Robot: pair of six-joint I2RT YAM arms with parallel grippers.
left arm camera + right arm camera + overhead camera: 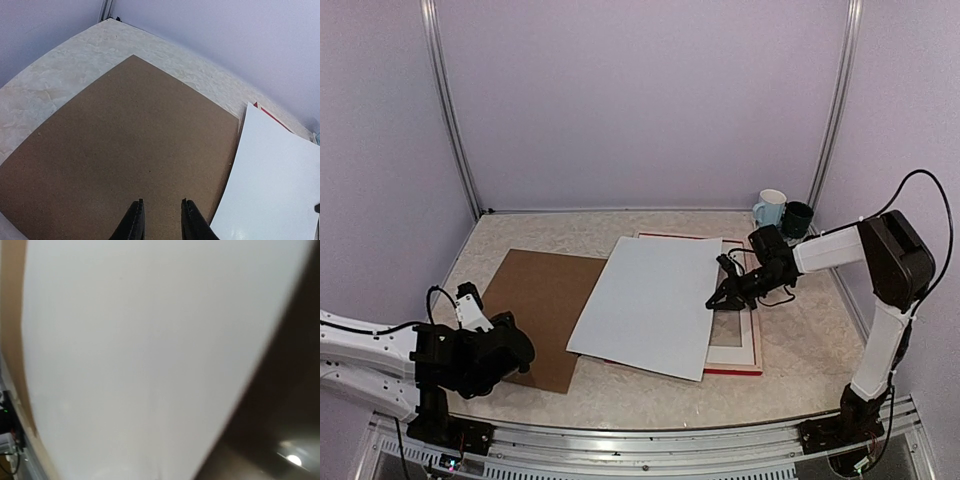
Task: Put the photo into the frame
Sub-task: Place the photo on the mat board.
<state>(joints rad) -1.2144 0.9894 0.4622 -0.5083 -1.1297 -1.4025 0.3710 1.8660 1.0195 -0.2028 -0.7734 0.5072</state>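
Top view: the right pincer (718,298) meets the right edge of the photo (650,305), white side up, which lies askew over the frame (735,371); the pincer is clenched on it. Left wrist view: the left pincer (162,225), released and empty, hangs over the brown backing board (125,150), with the photo to its right. Right wrist view: the photo fills the field directly before the pincer, its fingers hidden.

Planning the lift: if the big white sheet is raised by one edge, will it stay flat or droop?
Probably fairly stiff: the white sheet spans the brown board and the frame with straight edges, no visible sag. Likely light, since it looks thin. With only the right pincer at one edge, the far end might flex or swing.
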